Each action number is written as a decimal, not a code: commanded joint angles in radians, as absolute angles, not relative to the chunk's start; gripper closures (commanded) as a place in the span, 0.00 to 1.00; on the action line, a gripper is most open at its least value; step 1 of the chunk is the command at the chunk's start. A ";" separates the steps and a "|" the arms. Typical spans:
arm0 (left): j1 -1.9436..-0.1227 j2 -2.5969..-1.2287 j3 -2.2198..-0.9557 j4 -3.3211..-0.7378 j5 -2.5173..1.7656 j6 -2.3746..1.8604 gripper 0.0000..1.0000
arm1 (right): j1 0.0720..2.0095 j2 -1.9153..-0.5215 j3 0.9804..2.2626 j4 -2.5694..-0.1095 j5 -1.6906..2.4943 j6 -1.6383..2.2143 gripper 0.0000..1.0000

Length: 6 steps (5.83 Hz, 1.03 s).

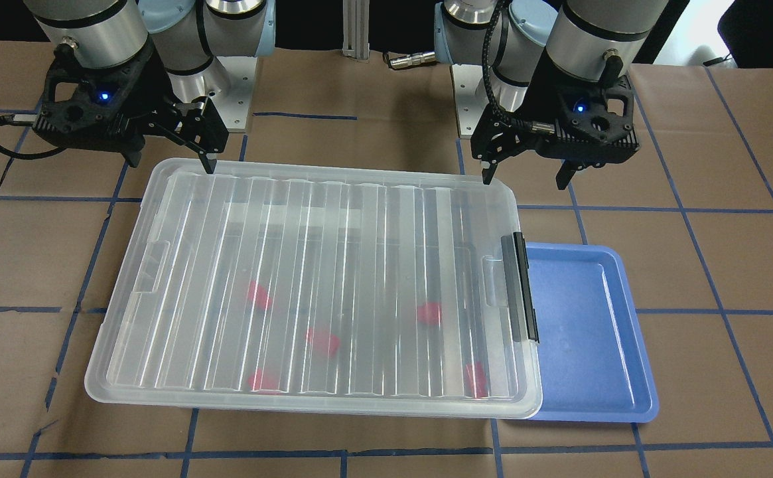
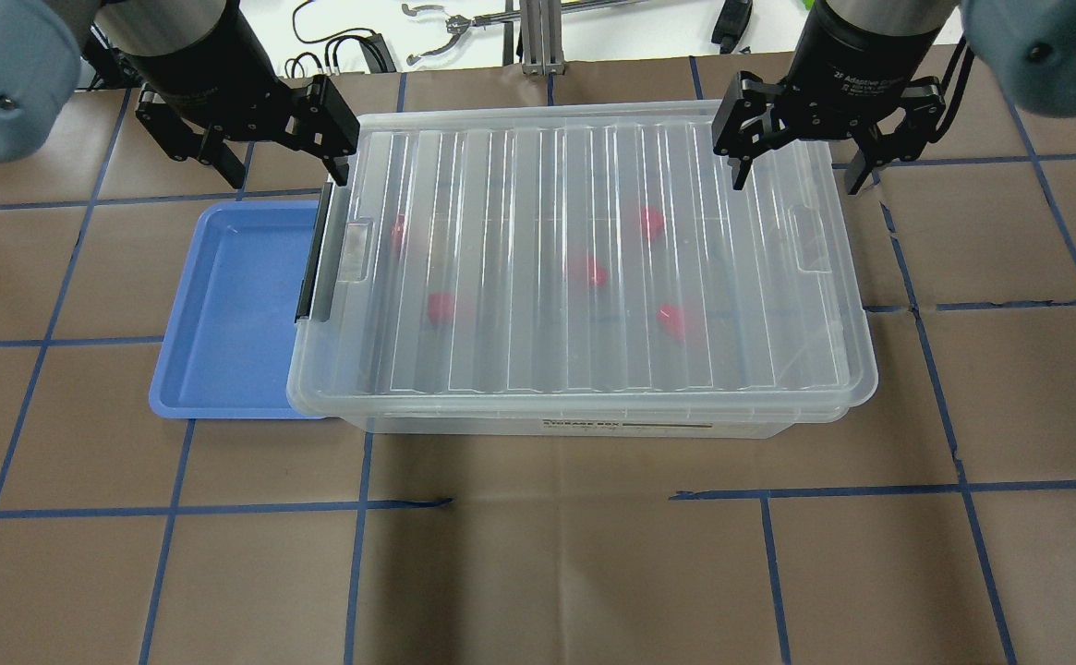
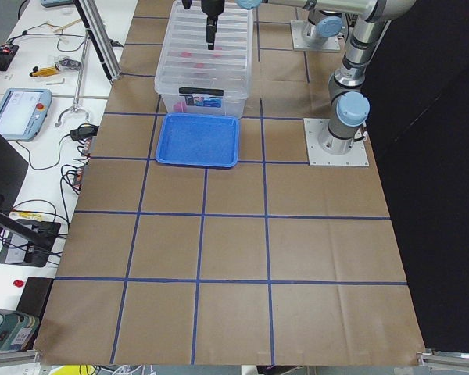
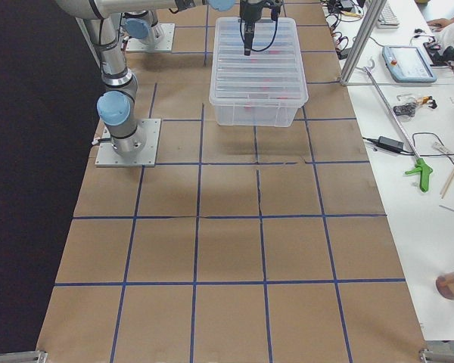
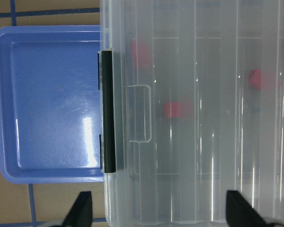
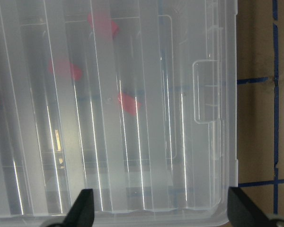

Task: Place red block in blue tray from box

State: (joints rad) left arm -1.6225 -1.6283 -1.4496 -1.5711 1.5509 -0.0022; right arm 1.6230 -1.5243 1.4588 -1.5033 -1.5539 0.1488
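The box (image 1: 359, 219) is a clear bin with its ribbed lid closed and a black latch clip (image 1: 524, 285) at the tray end. Several red blocks (image 1: 429, 313) lie inside and show blurred through the lid, also in the overhead view (image 2: 651, 222) and both wrist views (image 5: 177, 109) (image 6: 128, 103). The blue tray (image 1: 578, 325) lies empty against the box's latch end. My left gripper (image 1: 524, 179) is open and empty above the box corner by the tray. My right gripper (image 1: 172, 162) is open and empty above the opposite corner.
The table is brown paper with a grid of blue tape lines (image 2: 362, 503). The two arm bases (image 1: 227, 99) stand just behind the box. A white bench with cables and tools (image 4: 408, 113) runs along the table's side opposite the arm bases.
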 commanded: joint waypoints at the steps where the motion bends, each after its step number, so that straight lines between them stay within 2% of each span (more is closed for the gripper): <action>1: -1.628 -1.625 -1.450 -1.591 1.555 -0.003 0.01 | 1.623 -1.525 1.459 -1.503 -1.554 0.149 0.00; 6: -1.628 -1.618 -1.448 -1.589 1.545 -0.005 0.01 | 1.623 -1.526 1.459 -1.494 -1.552 0.149 0.00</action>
